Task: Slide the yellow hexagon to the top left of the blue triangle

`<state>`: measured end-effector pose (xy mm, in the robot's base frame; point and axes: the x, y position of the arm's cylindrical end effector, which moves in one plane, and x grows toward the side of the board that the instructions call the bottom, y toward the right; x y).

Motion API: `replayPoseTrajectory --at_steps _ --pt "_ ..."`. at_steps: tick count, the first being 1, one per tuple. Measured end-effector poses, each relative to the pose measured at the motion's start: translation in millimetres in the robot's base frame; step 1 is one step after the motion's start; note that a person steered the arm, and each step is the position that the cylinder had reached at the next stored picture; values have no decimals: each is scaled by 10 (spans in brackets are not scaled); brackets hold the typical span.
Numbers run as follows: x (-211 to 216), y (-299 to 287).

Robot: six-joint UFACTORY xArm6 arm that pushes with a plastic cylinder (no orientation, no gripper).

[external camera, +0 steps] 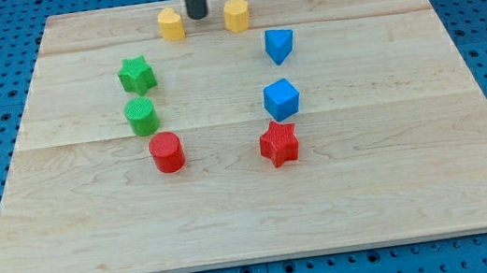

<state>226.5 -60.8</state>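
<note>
The yellow hexagon (pixel 237 14) sits near the board's top edge, just right of centre. The blue triangle (pixel 279 45) lies below it and to its right, a small gap apart. My tip (pixel 198 16) rests on the board between the yellow hexagon and a second yellow block (pixel 171 23) to the left. The tip stands a little left of the hexagon, and I see no contact with either block. The rod rises out of the view's top.
A blue cube (pixel 281 99) and a red star (pixel 279 144) lie below the triangle. A green star (pixel 136 75), a green cylinder (pixel 141 116) and a red cylinder (pixel 167 152) stand in a column at the left. The wooden board (pixel 400 182) rests on a blue pegboard.
</note>
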Motion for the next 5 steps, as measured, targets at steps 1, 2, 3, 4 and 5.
replayPoseTrajectory --at_steps 1,2,3,4,5 --pt "104 -10" --pt "291 -22" --pt "298 14" --pt "305 180" --pt "306 251"
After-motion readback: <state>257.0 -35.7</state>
